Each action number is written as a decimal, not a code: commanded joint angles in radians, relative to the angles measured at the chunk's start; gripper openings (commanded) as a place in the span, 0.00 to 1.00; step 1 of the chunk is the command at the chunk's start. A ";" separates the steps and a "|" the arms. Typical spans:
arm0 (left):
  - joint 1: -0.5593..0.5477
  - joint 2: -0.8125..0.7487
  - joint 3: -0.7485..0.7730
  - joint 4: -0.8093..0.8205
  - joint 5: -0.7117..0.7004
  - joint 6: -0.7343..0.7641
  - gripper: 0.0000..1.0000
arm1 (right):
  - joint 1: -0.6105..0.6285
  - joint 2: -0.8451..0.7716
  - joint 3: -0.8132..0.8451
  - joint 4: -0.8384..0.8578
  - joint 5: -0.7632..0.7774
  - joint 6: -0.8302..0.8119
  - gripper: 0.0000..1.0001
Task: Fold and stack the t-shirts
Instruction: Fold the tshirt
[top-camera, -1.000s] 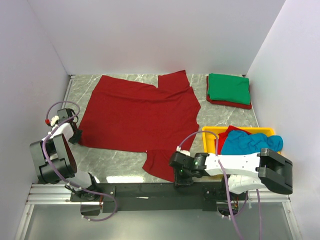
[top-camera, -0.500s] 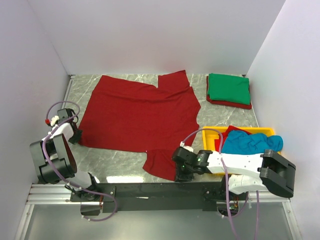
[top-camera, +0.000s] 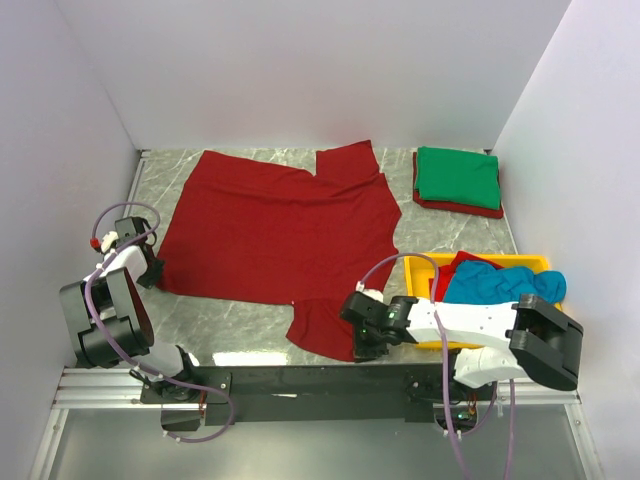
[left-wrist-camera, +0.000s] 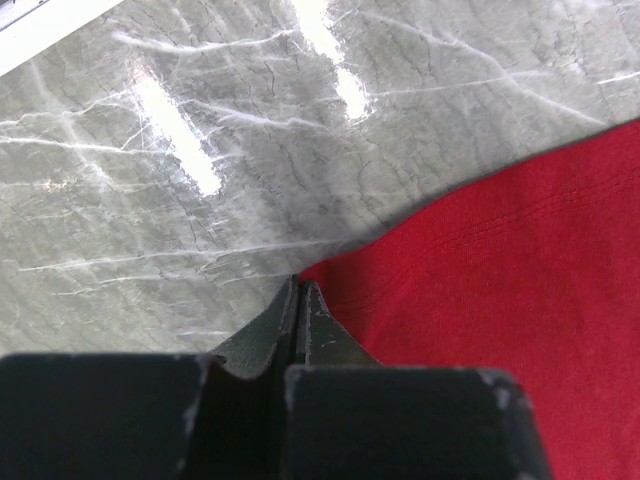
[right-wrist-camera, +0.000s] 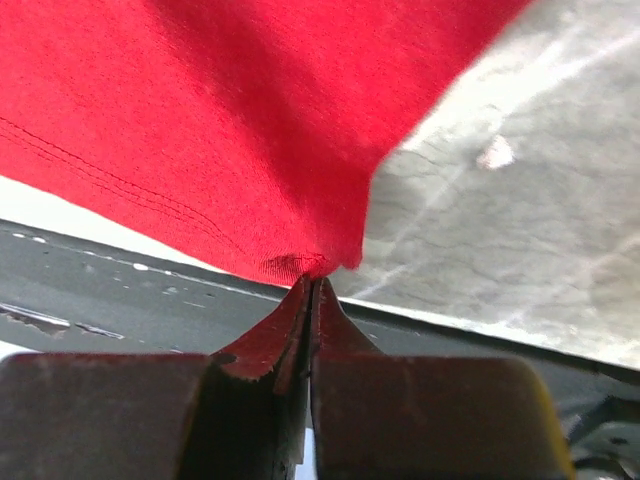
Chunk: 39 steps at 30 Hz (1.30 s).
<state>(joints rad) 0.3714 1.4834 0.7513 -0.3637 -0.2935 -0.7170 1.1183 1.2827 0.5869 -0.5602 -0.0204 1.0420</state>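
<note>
1. Right wrist view: the right gripper (right-wrist-camera: 310, 285) has its jaws shut on a small puckered bit of hem of the dark red t-shirt (right-wrist-camera: 230, 120), at the near edge of the table (right-wrist-camera: 500, 220).
2. The left gripper (left-wrist-camera: 300, 290) is closed too, its tips touching the shirt's hem corner near the table's left edge. Whether any cloth is pinched between them I cannot tell.
3. The shirt lies spread flat across the middle of the table, one sleeve reaching the near edge.
4. Judged handling: thin, light and limp, so it will sag and trail from any pinch. A single layer may slip from smooth fingers, and stitched hems and corners offer the surest hold.
5. Matte knit cloth shows a double stitch line along the hem. The table is glossy, grey and marble-patterned, so cloth should slide easily.
6. A folded green t-shirt (top-camera: 457, 177) tops a folded red t-shirt (top-camera: 455, 207) at the far right corner. A crumpled teal blue t-shirt (top-camera: 495, 285) fills the yellow tray (top-camera: 420, 266) by the right edge.
</note>
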 joint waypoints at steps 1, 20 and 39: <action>-0.005 -0.020 0.011 -0.009 0.002 0.016 0.01 | -0.002 -0.046 0.036 -0.111 0.034 -0.013 0.00; 0.014 -0.205 -0.015 -0.099 -0.079 -0.021 0.01 | 0.104 -0.174 0.109 -0.244 -0.009 0.073 0.00; 0.018 -0.337 0.002 -0.169 -0.058 0.002 0.01 | 0.141 -0.164 0.232 -0.340 0.056 0.129 0.00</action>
<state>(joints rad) 0.3851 1.1641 0.7395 -0.5426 -0.3553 -0.7265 1.3144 1.1355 0.7715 -0.8543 -0.0151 1.1828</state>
